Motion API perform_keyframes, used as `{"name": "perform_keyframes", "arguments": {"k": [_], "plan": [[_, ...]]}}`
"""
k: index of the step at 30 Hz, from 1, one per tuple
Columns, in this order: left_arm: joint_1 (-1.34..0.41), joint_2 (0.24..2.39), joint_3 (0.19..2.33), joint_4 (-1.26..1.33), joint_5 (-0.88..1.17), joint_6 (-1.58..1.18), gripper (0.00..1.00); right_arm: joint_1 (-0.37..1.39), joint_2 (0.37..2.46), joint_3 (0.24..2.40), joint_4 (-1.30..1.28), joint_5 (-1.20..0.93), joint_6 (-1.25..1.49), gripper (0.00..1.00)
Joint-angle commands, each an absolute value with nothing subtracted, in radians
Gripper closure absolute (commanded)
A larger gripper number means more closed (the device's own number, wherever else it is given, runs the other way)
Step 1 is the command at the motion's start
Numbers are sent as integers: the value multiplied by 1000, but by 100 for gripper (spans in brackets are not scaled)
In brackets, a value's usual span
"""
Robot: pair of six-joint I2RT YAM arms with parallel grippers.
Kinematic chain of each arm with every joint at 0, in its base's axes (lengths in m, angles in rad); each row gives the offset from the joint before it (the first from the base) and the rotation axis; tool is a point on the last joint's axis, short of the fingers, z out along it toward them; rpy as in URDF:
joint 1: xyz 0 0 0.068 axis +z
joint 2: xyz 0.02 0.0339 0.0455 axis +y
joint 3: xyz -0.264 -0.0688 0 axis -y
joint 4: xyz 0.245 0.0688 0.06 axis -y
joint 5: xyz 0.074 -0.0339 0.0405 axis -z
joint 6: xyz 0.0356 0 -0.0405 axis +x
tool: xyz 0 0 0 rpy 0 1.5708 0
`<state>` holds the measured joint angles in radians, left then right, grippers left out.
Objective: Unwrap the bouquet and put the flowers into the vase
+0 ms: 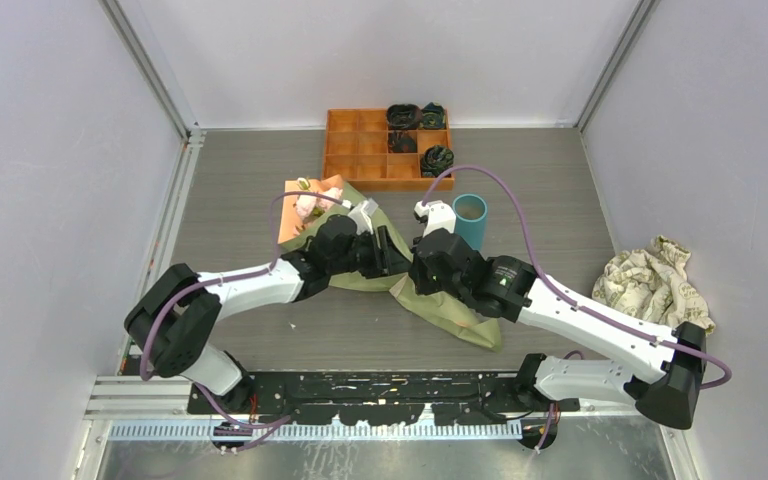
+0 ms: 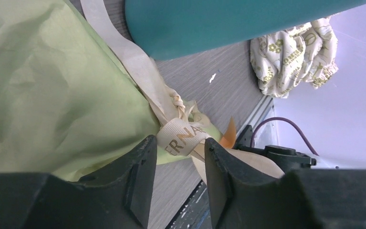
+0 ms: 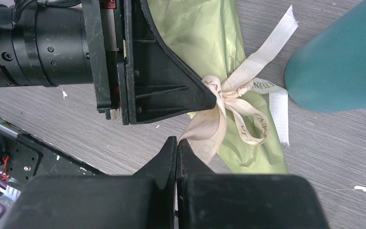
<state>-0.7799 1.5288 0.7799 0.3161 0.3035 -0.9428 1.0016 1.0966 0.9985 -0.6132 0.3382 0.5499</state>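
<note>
Right end effector tight against ribbon loop; grip uncertain

The vase stands upright, its mouth uncovered from above. Just left of the vase the bouquet lies across the table. Its ribbon knot and tails reach almost to the vase's foot, leaving only a thin strip of bare table between. Both arms crowd over that spot: the left gripper straddles the ribbon band with fingers apart, and the right gripper, facing it, is pinched on a ribbon loop. Behind the vase, near it, sits the orange tray. Right of the vase the table lies bare up to the crumpled cloth, well apart.
</note>
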Motion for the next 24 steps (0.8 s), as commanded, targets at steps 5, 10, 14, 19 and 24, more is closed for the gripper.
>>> {"name": "perform_keyframes", "arguments": {"k": [5,10,14,19,24], "plan": [[-786,1568,894,255,224,-852,68,1008,1059,1005,-560,331,571,99],[-787,1637,948,242,225,-846,77,1007,1045,997,-565,341,574,99],[-788,1664,960,235,226,-851,87,1007,1037,996,-575,356,575,99],[-788,1590,943,114,121,-833,98,1007,1031,989,-578,374,578,99],[-787,1420,930,-73,-42,-783,100,1007,1039,987,-578,389,585,99]]}}
